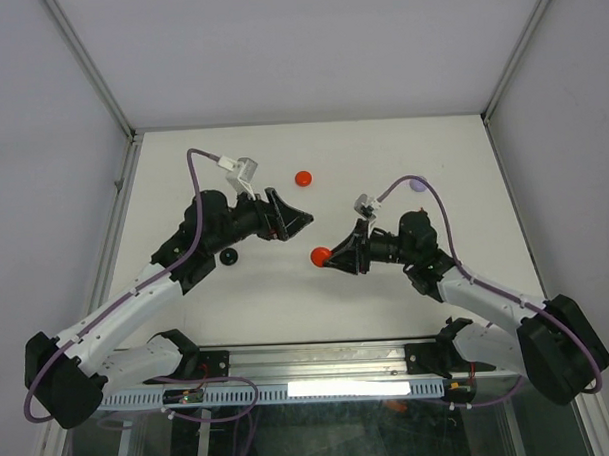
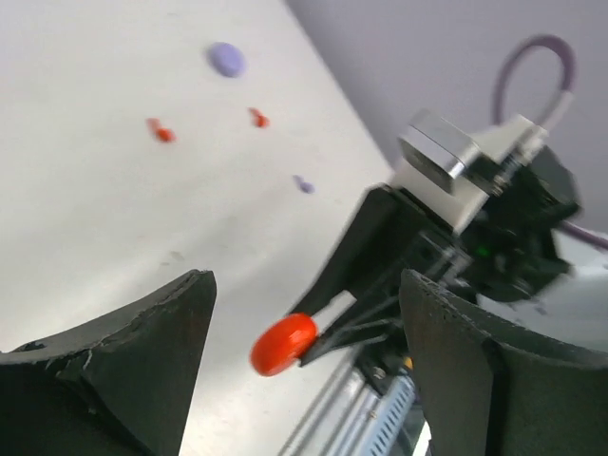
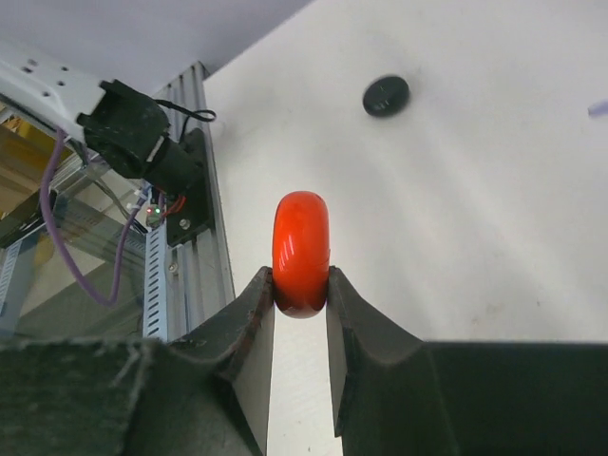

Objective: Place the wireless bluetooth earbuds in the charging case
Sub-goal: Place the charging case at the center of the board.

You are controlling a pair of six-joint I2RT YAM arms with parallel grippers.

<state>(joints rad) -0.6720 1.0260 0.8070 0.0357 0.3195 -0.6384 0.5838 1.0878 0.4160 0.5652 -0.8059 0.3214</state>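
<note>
My right gripper [image 1: 328, 257] is shut on a red round disc [image 3: 301, 252], pinched edge-on between its fingertips and held above the table. The disc also shows in the top view [image 1: 320, 254] and in the left wrist view [image 2: 283, 344]. My left gripper [image 1: 300, 220] is open and empty, its jaws facing the held disc a short way off. Two tiny red earbuds [image 2: 160, 130] [image 2: 257, 118] and a pale lavender earbud [image 2: 303, 184] lie on the white table beyond. No black earbud shows.
A second red disc [image 1: 303, 178] lies at the back centre. A black disc [image 1: 228, 256] lies under the left arm and shows in the right wrist view [image 3: 386, 95]. A lavender disc [image 1: 417, 184] lies at the back right. An aluminium rail [image 1: 319, 363] runs along the near edge.
</note>
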